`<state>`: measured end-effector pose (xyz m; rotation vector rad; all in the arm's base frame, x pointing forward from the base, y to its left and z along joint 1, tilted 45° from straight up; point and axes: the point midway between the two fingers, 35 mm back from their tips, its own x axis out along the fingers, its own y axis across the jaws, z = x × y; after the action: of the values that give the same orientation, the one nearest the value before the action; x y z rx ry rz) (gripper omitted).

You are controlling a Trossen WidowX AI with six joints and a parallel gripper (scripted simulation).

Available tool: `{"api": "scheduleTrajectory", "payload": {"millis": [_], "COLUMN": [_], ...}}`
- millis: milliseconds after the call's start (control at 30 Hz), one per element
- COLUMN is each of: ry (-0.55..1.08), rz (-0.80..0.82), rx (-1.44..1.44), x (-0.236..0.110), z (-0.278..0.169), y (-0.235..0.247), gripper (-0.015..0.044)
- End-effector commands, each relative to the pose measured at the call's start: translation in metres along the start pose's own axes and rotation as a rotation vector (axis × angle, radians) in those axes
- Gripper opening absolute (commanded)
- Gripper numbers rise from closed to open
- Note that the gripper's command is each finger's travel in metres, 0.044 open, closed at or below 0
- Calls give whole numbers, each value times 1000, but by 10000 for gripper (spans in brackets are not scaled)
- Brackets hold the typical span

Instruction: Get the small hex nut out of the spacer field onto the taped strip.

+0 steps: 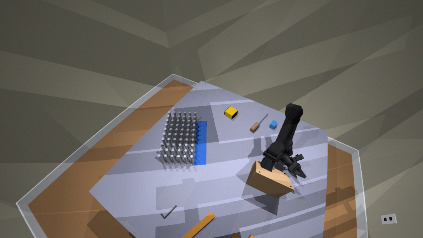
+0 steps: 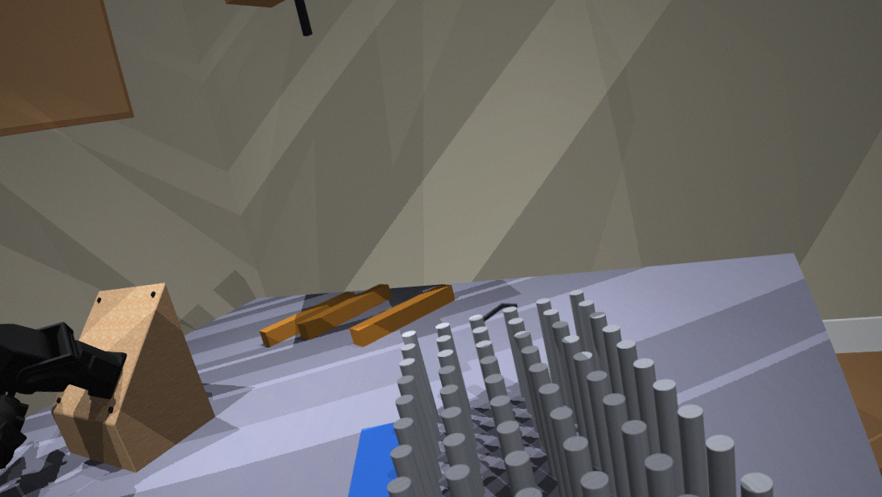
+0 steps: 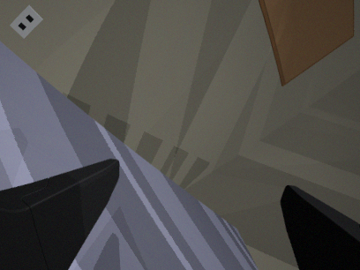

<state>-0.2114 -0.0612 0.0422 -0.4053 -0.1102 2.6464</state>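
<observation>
Grey tabletop (image 1: 142, 183) is carrying spacers (image 1: 177, 138); nut hiding among them, unseen. Tool (image 1: 297, 168) is hanging wide, empty, beside wooden wedge (image 1: 270, 180). Best reaching for hook (image 1: 168, 212), staying clear of spacers.

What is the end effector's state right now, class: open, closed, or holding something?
End effector: open, holding nothing; fingers stand wide apart.

no text, label, brand, number or sign can be read in any of the three views.
</observation>
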Motion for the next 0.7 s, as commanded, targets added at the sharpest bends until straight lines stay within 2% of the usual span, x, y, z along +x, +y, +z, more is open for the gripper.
{"api": "scheduleTrajectory", "payload": {"millis": [0,33,433,667], "ry": [1,6,130,203], "rz": [1,3,164,355], "rx": [1,3,209,362], "x": [0,0,-14,-45], "z": [0,0,27,56], "y": [0,1,55,103], "gripper": [426,440,440,440]}}
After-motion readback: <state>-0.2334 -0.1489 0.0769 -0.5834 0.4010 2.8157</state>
